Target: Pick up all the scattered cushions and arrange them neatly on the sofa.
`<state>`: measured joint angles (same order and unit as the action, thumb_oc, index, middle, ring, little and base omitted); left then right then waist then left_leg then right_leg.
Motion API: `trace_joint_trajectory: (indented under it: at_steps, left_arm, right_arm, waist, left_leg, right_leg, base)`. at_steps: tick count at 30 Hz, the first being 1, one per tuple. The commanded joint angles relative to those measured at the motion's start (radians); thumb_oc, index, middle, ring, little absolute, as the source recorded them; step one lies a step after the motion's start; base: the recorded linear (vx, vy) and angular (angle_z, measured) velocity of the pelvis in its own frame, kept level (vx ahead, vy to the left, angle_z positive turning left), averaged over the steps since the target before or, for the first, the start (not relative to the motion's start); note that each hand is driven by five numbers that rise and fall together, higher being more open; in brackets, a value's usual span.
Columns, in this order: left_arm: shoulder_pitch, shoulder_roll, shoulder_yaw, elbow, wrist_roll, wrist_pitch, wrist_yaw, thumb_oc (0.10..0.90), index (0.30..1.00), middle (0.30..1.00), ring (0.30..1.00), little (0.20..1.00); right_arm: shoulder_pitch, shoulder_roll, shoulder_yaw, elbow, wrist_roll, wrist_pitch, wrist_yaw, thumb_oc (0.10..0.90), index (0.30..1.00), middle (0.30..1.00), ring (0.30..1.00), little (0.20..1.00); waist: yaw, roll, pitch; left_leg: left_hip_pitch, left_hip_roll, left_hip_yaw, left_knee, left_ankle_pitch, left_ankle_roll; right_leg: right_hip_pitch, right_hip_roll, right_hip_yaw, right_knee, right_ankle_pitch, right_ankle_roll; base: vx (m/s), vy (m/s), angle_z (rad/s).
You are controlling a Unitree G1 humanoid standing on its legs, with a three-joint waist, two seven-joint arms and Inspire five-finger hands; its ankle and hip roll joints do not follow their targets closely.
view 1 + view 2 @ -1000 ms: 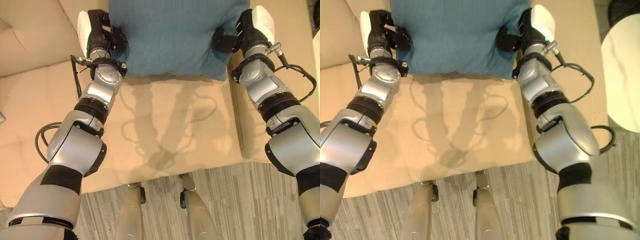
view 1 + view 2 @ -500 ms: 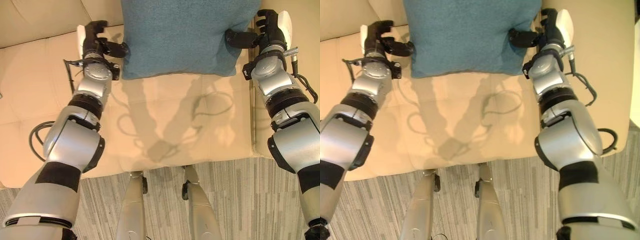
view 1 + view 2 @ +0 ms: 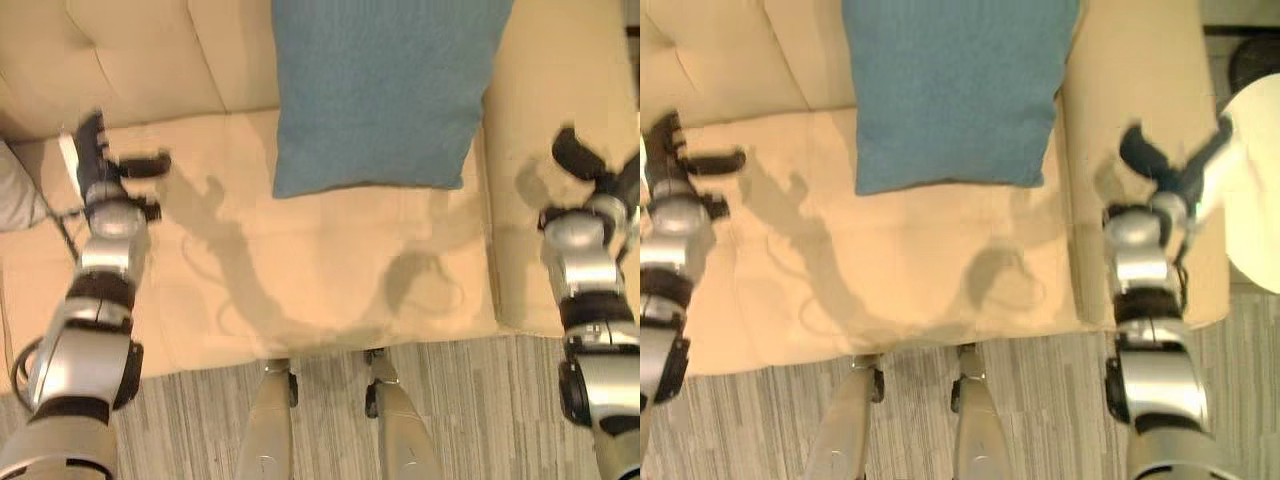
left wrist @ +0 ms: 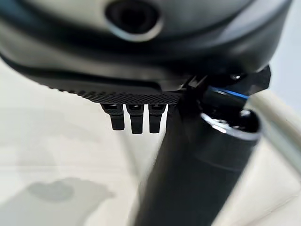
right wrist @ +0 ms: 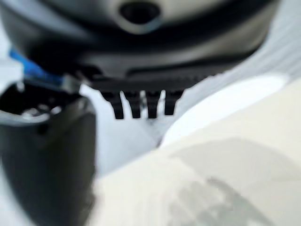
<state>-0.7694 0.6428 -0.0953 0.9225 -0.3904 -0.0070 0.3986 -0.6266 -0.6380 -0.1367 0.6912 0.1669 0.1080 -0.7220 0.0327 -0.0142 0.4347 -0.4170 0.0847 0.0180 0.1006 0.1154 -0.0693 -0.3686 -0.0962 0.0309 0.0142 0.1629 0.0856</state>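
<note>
A teal cushion (image 3: pixel 380 90) leans against the backrest of the beige sofa (image 3: pixel 330 270), its lower edge resting on the seat. My left hand (image 3: pixel 100 165) hovers over the seat well to the cushion's left, fingers straight and holding nothing. Over the sofa's right armrest, my right hand (image 3: pixel 590 165) is also open and empty. In each wrist view the straight fingers (image 4: pixel 136 117) (image 5: pixel 141 106) stick out with nothing between them and the thumb.
A grey object (image 3: pixel 15 195) lies on the seat at the far left edge. A white round table (image 3: pixel 1255 190) stands to the right of the sofa. Striped grey floor (image 3: pixel 460 410) runs along the sofa's front edge.
Both hands have let go of the teal cushion and drawn apart, left hand to the left, right hand over the armrest. The cushion stays against the backrest. The camera view has shifted.
</note>
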Motion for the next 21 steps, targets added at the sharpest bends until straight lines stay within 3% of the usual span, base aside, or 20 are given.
trace_joint_trajectory:
  at_steps: [1, 4, 8, 9, 10, 11, 12, 14, 15, 16, 18, 19, 21]
  left_arm:
    - [0.175, -0.066, 0.025, 0.010, 0.069, -0.069, -0.070, 0.800, 0.900, 0.900, 0.900, 0.900]
    - [0.382, -0.116, 0.091, -0.009, 0.080, -0.059, -0.111, 0.800, 0.900, 0.900, 0.900, 0.900]
    - [0.597, -0.173, 0.196, 0.096, 0.100, -0.020, -0.144, 0.800, 0.900, 0.900, 0.900, 0.900]
    - [0.610, -0.190, 0.204, 0.128, 0.105, -0.016, -0.147, 0.800, 0.900, 0.900, 0.900, 0.900]
    - [0.645, -0.234, 0.221, 0.219, 0.098, -0.004, -0.165, 0.800, 0.900, 0.900, 0.900, 0.900]
    - [0.645, -0.235, 0.221, 0.219, 0.097, -0.005, -0.165, 0.800, 0.900, 0.900, 0.900, 0.900]
    - [0.656, -0.280, 0.221, 0.279, 0.078, -0.003, -0.170, 0.800, 0.900, 0.900, 0.900, 0.900]
    - [0.657, -0.291, 0.224, 0.303, 0.062, -0.005, -0.179, 0.800, 0.900, 0.900, 0.900, 0.900]
    - [0.689, -0.327, 0.233, 0.367, 0.069, -0.011, -0.201, 0.800, 0.900, 0.900, 0.900, 0.900]
    - [0.708, -0.348, 0.220, 0.392, 0.090, -0.009, -0.210, 0.800, 0.900, 0.900, 0.900, 0.900]
    - [0.747, -0.369, 0.206, 0.425, 0.134, -0.007, -0.215, 0.800, 0.900, 0.900, 0.900, 0.900]
    - [0.746, -0.369, 0.206, 0.425, 0.134, -0.007, -0.215, 0.800, 0.900, 0.900, 0.900, 0.900]
    - [0.774, -0.397, 0.175, 0.478, 0.199, 0.003, -0.225, 0.800, 0.900, 0.900, 0.900, 0.900]
  right_arm:
    - [0.242, 0.011, -0.001, -0.101, -0.059, -0.113, 0.070, 0.800, 0.900, 0.900, 0.900, 0.900]
    - [0.431, 0.074, -0.044, -0.178, -0.117, -0.113, 0.143, 0.800, 0.900, 0.900, 0.900, 0.900]
    - [0.609, 0.134, -0.065, -0.193, -0.162, -0.114, 0.227, 0.800, 0.900, 0.900, 0.900, 0.900]
    - [0.622, 0.129, -0.066, -0.172, -0.169, -0.116, 0.227, 0.800, 0.900, 0.900, 0.900, 0.900]
    - [0.671, 0.127, -0.078, -0.102, -0.178, -0.106, 0.236, 0.800, 0.900, 0.900, 0.900, 0.900]
    - [0.671, 0.127, -0.078, -0.101, -0.178, -0.106, 0.236, 0.800, 0.900, 0.900, 0.900, 0.900]
    - [0.676, 0.146, -0.086, -0.010, -0.121, -0.111, 0.230, 0.800, 0.900, 0.900, 0.900, 0.900]
    - [0.660, 0.146, -0.078, 0.039, -0.099, -0.114, 0.228, 0.800, 0.900, 0.900, 0.900, 0.900]
    - [0.669, 0.158, -0.078, 0.107, -0.088, -0.114, 0.236, 0.800, 0.900, 0.900, 0.900, 0.900]
    - [0.667, 0.158, -0.073, 0.153, -0.090, -0.113, 0.236, 0.800, 0.900, 0.900, 0.900, 0.900]
    - [0.676, 0.161, -0.080, 0.225, -0.077, -0.120, 0.239, 0.800, 0.900, 0.900, 0.900, 0.900]
    - [0.675, 0.161, -0.080, 0.226, -0.076, -0.121, 0.240, 0.800, 0.900, 0.900, 0.900, 0.900]
    - [0.667, 0.176, -0.066, 0.339, -0.054, -0.124, 0.253, 0.800, 0.900, 0.900, 0.900, 0.900]
  waist:
    - [-0.020, -0.003, -0.186]
    - [-0.024, 0.001, -0.214]
    - [-0.013, 0.013, -0.254]
    - [-0.011, 0.017, -0.260]
    - [0.003, 0.026, -0.273]
    - [0.002, 0.027, -0.272]
    - [0.011, 0.030, -0.258]
    - [0.011, 0.023, -0.254]
    - [0.003, 0.003, -0.258]
    - [-0.007, -0.004, -0.276]
    - [-0.013, -0.005, -0.309]
    - [-0.015, -0.005, -0.311]
    - [-0.020, 0.000, -0.346]
  left_leg:
    - [0.006, 0.021, -0.002, 0.028, -0.098, -0.023]
    - [0.095, 0.040, -0.007, 0.025, -0.107, -0.025]
    - [0.180, 0.078, -0.014, 0.035, -0.096, -0.038]
    - [0.198, 0.088, -0.019, 0.019, -0.078, -0.042]
    - [0.198, 0.119, -0.038, -0.039, 0.007, -0.068]
    - [0.200, 0.119, -0.039, -0.042, 0.008, -0.068]
    - [0.172, 0.134, -0.047, -0.068, 0.065, -0.089]
    - [0.168, 0.126, -0.047, -0.053, 0.046, -0.084]
    - [0.210, 0.102, -0.045, 0.032, -0.068, -0.062]
    - [0.251, 0.092, -0.055, 0.099, -0.114, -0.056]
    - [0.309, 0.094, -0.090, 0.195, -0.151, -0.045]
    - [0.305, 0.092, -0.091, 0.195, -0.148, -0.045]
    - [0.396, 0.099, -0.141, 0.239, -0.170, -0.041]
  right_leg:
    - [0.085, -0.027, -0.011, 0.119, -0.234, 0.058]
    - [0.143, -0.008, -0.024, 0.167, -0.277, 0.047]
    - [0.235, 0.034, -0.040, 0.192, -0.327, 0.021]
    - [0.254, 0.044, -0.049, 0.189, -0.334, 0.014]
    - [0.293, 0.070, -0.069, 0.172, -0.355, 0.000]
    - [0.295, 0.070, -0.071, 0.171, -0.354, 0.000]
    - [0.297, 0.077, -0.082, 0.168, -0.355, -0.017]
    - [0.291, 0.069, -0.088, 0.167, -0.346, -0.017]
    - [0.273, 0.031, -0.109, 0.155, -0.310, -0.003]
    - [0.254, 0.012, -0.119, 0.143, -0.276, 0.001]
    - [0.232, -0.004, -0.130, 0.139, -0.243, 0.004]
    - [0.230, -0.005, -0.132, 0.136, -0.239, 0.004]
    - [0.195, -0.016, -0.141, 0.147, -0.211, 0.011]
  base:
    - [0.05, -0.036, 0.00]
    - [0.00, -0.076, -0.04]
    - [-0.04, -0.125, -0.03]
    - [-0.15, -0.141, -0.02]
    - [-0.11, -0.086, 0.06]
    - [-0.36, -0.057, 0.18]
    - [-0.38, 0.000, 0.32]
    - [-0.41, 0.010, 0.36]
    - [-0.44, 0.052, 0.21]
    - [-0.50, 0.088, 0.24]
    - [-0.21, 0.104, 0.43]
    - [-0.13, 0.104, 0.39]
    - [-0.19, 0.215, 0.18]
